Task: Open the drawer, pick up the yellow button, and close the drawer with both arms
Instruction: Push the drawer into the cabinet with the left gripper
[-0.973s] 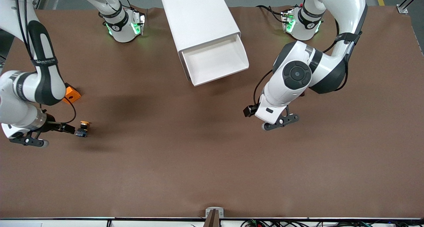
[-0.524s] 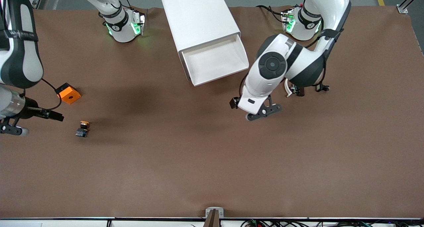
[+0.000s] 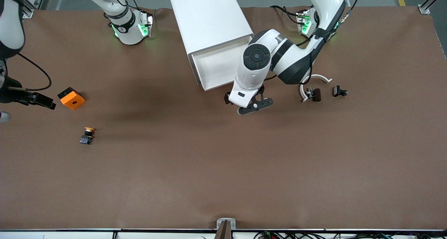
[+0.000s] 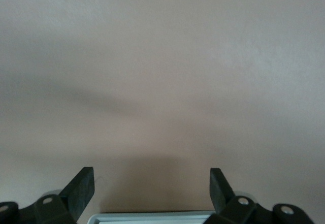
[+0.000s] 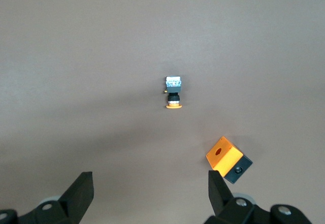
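- The drawer (image 3: 223, 62), topmost in the white cabinet (image 3: 209, 19), stands pulled out toward the front camera; the part of its tray that shows is bare white.
- The left arm (image 3: 272, 57) reaches from its base over the open drawer's corner at the left arm's end, hiding that part of the tray.
- The left claw (image 3: 255, 105) hangs over the brown surface (image 3: 223, 169) just in front of the drawer's front edge, its fingers spread wide with nothing between them.
- In the left wrist view the left claw's two dark fingertips (image 4: 81, 189) stand well apart over bare brown surface, with a pale grey edge showing low between them.
- The button (image 3: 87, 135) lies on its side on the surface toward the right arm's end, well apart from the cabinet, its orange-yellow cap pointing toward the robots' bases.
- An orange block with a hole (image 3: 71, 98) sits farther from the front camera than the button, near it but not touching.
- The right claw (image 5: 150, 196) is high over the surface near the block and the button, gaping wide and holding nothing; in the front view it is mostly cut off by the edge.
- A curved white piece (image 3: 316, 79) and two small black clip-like parts (image 3: 339, 91) lie toward the left arm's end of the surface.
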`<control>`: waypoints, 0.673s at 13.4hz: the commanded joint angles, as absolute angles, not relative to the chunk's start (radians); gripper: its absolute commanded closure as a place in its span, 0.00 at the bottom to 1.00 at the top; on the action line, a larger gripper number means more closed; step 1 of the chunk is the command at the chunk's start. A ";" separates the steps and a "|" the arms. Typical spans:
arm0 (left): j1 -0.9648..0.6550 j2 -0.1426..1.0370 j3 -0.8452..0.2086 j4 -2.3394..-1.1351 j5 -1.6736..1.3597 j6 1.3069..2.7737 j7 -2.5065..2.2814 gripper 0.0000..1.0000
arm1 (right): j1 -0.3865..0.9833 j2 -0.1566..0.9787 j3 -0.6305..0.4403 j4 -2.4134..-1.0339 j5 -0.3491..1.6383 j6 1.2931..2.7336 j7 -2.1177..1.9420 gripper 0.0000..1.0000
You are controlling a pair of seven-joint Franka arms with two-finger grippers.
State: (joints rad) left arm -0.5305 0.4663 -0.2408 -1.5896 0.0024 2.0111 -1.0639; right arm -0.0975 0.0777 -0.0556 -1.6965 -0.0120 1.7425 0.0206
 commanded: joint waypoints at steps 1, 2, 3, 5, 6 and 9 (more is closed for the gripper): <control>-0.555 0.460 -0.241 -1.609 -0.006 2.026 -1.065 0.00 | -0.083 0.081 -0.060 -1.620 -0.012 1.675 0.017 0.00; -0.558 0.462 -0.242 -1.606 -0.008 2.028 -1.059 0.00 | -0.084 0.080 -0.061 -1.620 -0.018 1.668 0.017 0.00; -0.558 0.462 -0.255 -1.605 -0.011 2.037 -1.055 0.00 | -0.087 0.080 -0.067 -1.618 -0.021 1.654 0.017 0.00; -0.558 0.460 -0.273 -1.606 -0.058 2.068 -1.057 0.00 | -0.094 0.080 -0.069 -1.618 -0.020 1.652 0.017 0.00; -0.558 0.460 -0.276 -1.608 -0.073 2.066 -1.063 0.00 | -0.094 0.080 -0.068 -1.612 -0.018 1.654 0.017 0.00; -0.561 0.463 -0.294 -1.614 -0.077 2.066 -1.087 0.00 | -0.089 0.095 -0.063 -1.539 -0.020 1.645 0.018 0.00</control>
State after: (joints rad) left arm -0.5621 0.4698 -0.2830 -1.5977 -0.0635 2.0520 -1.0664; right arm -0.0888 0.0768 -0.0649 -1.6168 -0.0156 1.6685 0.0190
